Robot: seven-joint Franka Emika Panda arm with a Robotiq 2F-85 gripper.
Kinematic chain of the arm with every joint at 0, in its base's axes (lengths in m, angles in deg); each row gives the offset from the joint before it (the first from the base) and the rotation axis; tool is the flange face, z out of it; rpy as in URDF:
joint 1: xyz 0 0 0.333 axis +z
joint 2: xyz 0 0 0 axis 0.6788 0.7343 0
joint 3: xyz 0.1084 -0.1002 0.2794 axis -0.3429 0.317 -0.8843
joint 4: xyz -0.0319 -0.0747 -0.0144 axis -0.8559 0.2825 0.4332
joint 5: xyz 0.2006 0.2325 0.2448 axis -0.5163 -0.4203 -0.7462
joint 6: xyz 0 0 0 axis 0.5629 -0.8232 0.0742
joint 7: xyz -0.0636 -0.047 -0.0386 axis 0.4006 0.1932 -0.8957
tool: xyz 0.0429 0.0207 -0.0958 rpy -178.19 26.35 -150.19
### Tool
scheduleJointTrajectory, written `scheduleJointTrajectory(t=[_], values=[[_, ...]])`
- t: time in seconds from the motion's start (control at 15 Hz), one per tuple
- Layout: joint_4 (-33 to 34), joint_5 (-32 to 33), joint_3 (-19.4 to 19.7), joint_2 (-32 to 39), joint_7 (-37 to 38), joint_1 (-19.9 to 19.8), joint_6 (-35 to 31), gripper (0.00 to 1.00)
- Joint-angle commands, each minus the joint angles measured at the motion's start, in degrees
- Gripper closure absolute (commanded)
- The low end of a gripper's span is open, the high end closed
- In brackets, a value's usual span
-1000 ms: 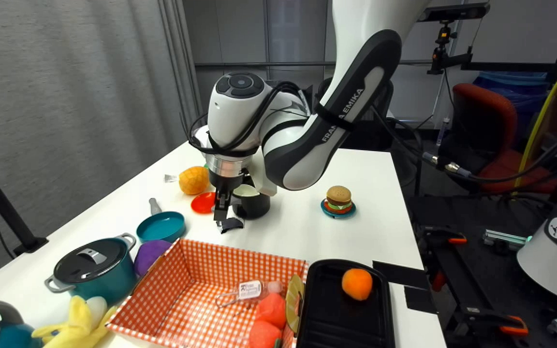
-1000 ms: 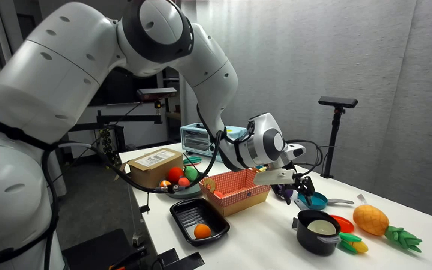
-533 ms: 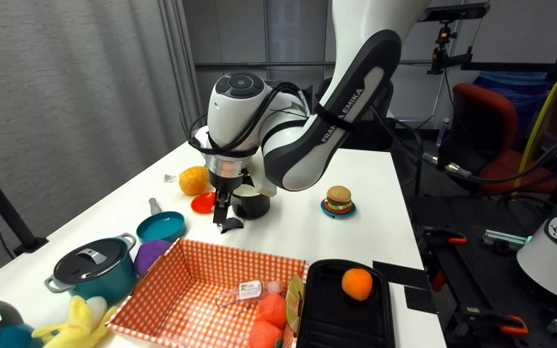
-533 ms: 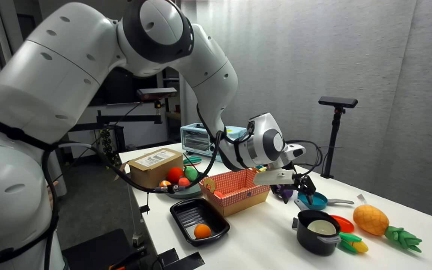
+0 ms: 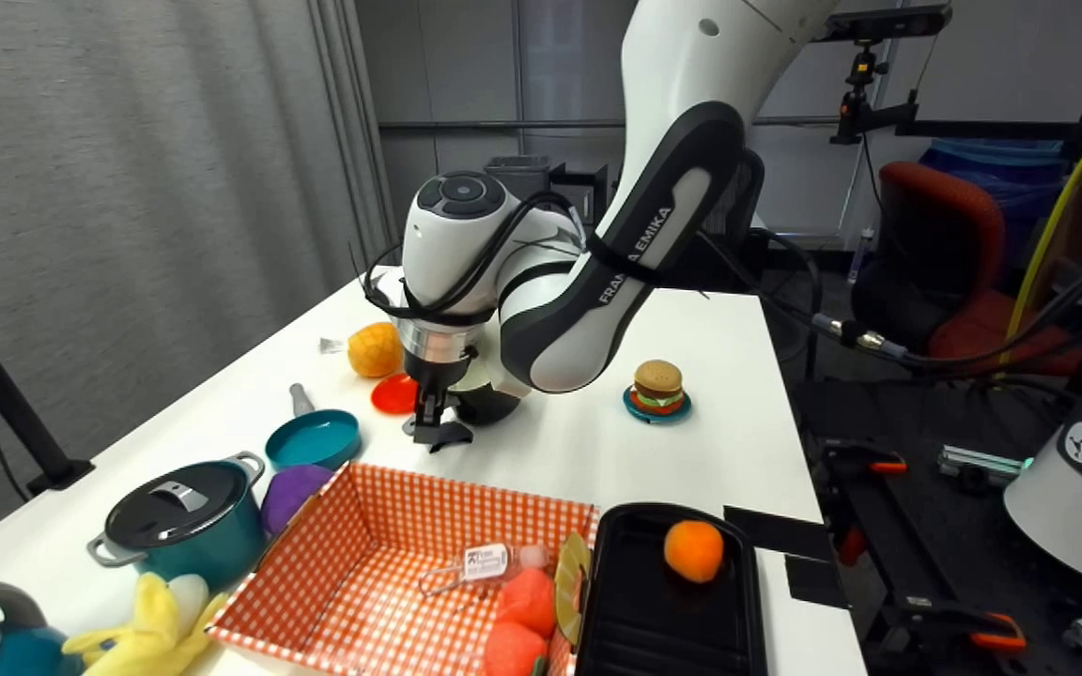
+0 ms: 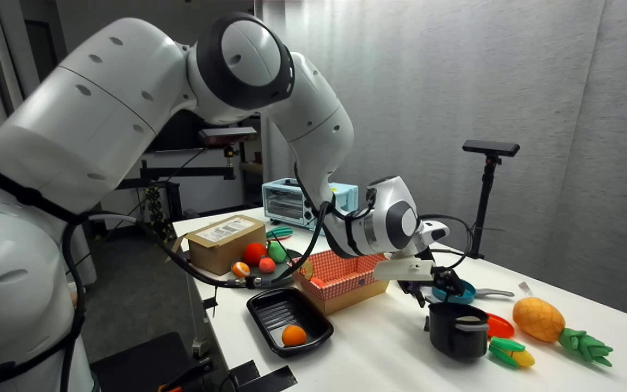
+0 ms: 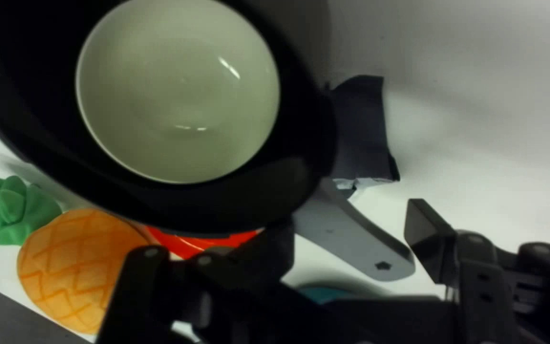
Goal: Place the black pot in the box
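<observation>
The black pot [image 6: 458,335] stands on the white table with a pale bowl-like inside [image 7: 179,91]. It looks tilted toward my gripper in an exterior view. Its grey handle [image 7: 356,239] lies between my two fingers in the wrist view. My gripper [image 7: 349,246] is open, with a gap beside the handle. The left finger looks close to or touching the pot's rim; I cannot tell which. In an exterior view the gripper [image 5: 430,434] hides part of the pot [image 5: 487,406]. The red-checked box [image 5: 283,582] stands apart from the pot; it also shows elsewhere [image 6: 338,288].
A dark packet [image 7: 361,129] lies beside the pot. A red plate [image 6: 500,326], a corn toy [image 6: 520,357], a pineapple toy [image 6: 538,318] and a blue pan [image 5: 313,439] lie near. A black bin [image 5: 672,620] holding an orange fruit stands against the box.
The arm and gripper have moved down. The pot has tilted: its handle side between my fingers is lower and its opposite side is raised.
</observation>
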State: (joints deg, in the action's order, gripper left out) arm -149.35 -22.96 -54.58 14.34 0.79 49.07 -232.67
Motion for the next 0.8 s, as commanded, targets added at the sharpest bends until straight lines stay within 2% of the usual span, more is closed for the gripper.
scheduleJointTrajectory(t=[0.0, 0.33, 0.53, 0.73], values=[[4.52, -4.30, -2.59, 6.06, -4.49, -4.09, -1.98, 0.62], [7.30, -6.64, -3.27, 7.56, -7.15, -5.54, -2.50, 0.98], [5.99, -7.48, -3.23, 5.38, -6.30, -4.93, -2.37, 1.00], [2.76, -7.47, -2.50, 1.18, -4.82, -2.21, -1.95, 1.00]])
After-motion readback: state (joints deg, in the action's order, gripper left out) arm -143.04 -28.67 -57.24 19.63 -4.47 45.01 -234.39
